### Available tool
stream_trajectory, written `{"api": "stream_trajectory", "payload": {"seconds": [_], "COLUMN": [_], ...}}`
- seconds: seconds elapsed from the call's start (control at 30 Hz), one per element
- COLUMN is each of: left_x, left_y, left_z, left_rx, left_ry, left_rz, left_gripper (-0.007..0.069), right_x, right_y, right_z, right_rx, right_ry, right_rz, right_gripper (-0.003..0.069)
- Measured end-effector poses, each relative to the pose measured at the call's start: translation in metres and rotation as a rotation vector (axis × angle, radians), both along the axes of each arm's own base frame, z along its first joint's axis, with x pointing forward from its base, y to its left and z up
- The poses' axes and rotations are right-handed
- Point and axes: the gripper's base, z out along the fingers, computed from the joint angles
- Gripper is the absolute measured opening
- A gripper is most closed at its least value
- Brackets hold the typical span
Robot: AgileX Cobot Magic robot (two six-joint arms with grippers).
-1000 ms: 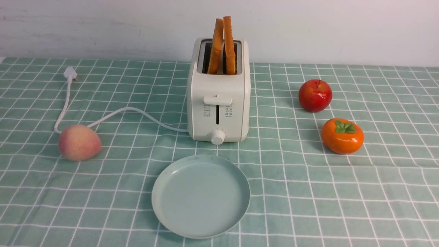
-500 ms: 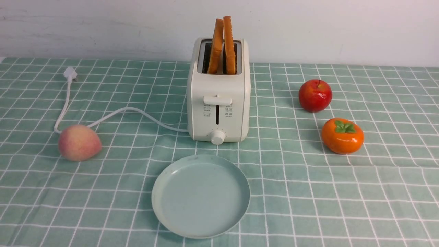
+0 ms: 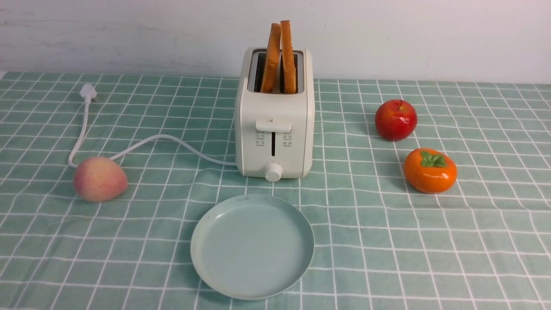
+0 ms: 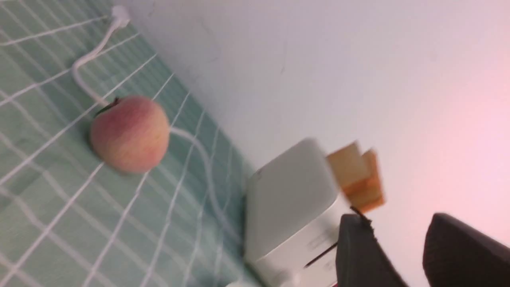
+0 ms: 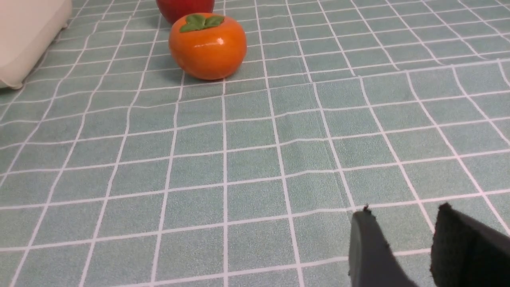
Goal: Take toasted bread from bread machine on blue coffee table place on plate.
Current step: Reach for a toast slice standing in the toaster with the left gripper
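Two toast slices stand in the toaster at the tabletop's back. The plate lies before it, peach left, apple and persimmon right.

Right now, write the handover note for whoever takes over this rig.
Left gripper: open, empty, facing the toaster, not touching it.
Right gripper: open, empty, low over the table.
Both toast slices stand popped up in the toaster's slots. The plate lies bare just in front of the toaster.
Done: nothing yet.
Left: grip each slice, lift it out, lay it on the plate.
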Motion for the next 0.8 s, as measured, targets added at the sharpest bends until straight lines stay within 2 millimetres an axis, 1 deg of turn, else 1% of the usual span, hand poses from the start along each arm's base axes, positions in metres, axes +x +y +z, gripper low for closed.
{"api": "stream_trajectory", "payload": {"seconds": [0.07, 0.1, 0.13, 0.2, 0.27, 0.33, 0.43, 0.53, 0.57, 0.6, 0.67, 0.7, 0.73, 0.77, 0.8], "left_x": [-0.001, -0.001, -0.001, -0.002, -0.002, -0.003, -0.004, -0.005, -0.007, -0.009, -0.018, -0.019, -0.024, -0.029, -0.03], "left_y": [0.003, 0.004, 0.004, 0.007, 0.008, 0.011, 0.012, 0.012, 0.011, 0.01, 0.007, 0.006, 0.004, 0.0, -0.001], "left_z": [0.005, 0.006, 0.006, 0.009, 0.011, 0.014, 0.016, 0.02, 0.027, 0.037, 0.067, 0.069, 0.084, 0.107, 0.118], "left_rx": [-0.062, -0.078, -0.081, -0.111, -0.12, -0.131, -0.135, -0.12, -0.103, -0.077, 0.015, 0.026, 0.081, 0.171, 0.215], "left_ry": [-0.05, -0.066, -0.066, -0.102, -0.122, -0.157, -0.185, -0.196, -0.21, -0.236, -0.308, -0.306, -0.321, -0.302, -0.271], "left_rz": [0.026, 0.035, 0.035, 0.056, 0.068, 0.089, 0.106, 0.102, 0.096, 0.089, 0.078, 0.073, 0.062, 0.04, 0.026], "left_gripper": [0.0238, 0.0238, 0.0238, 0.0238, 0.0238, 0.023, 0.0175, 0.0049, 0.0005, -0.0014, -0.0014, -0.0014, -0.0014, -0.0014, -0.0014], "right_x": [0.001, 0.002, 0.002, 0.004, 0.004, 0.004, 0.003, 0.001, 0.0, -0.001, -0.002, -0.003, -0.004, -0.011, -0.013], "right_y": [0.001, 0.002, 0.002, 0.005, 0.005, 0.005, 0.004, 0.003, 0.003, 0.002, 0.003, 0.003, 0.003, 0.005, 0.006], "right_z": [0.001, 0.003, 0.003, 0.015, 0.02, 0.032, 0.042, 0.048, 0.051, 0.053, 0.06, 0.063, 0.07, 0.097, 0.108], "right_rx": [0.042, 0.079, 0.079, 0.221, 0.293, 0.438, 0.501, 0.514, 0.519, 0.524, 0.548, 0.556, 0.555, 0.531, 0.505], "right_ry": [-0.034, -0.068, -0.068, -0.212, -0.267, -0.395, -0.505, -0.579, -0.61, -0.636, -0.665, -0.672, -0.671, -0.687, -0.673], "right_rz": [0.004, 0.006, 0.006, 0.011, 0.009, 0.01, 0.02, 0.03, 0.034, 0.038, 0.048, 0.051, 0.06, 0.083, 0.083], "right_gripper": [0.024, 0.024, 0.024, 0.024, 0.024, 0.024, 0.024, 0.024, 0.024, 0.024, 0.024, 0.024, 0.024, 0.024, 0.024]}}
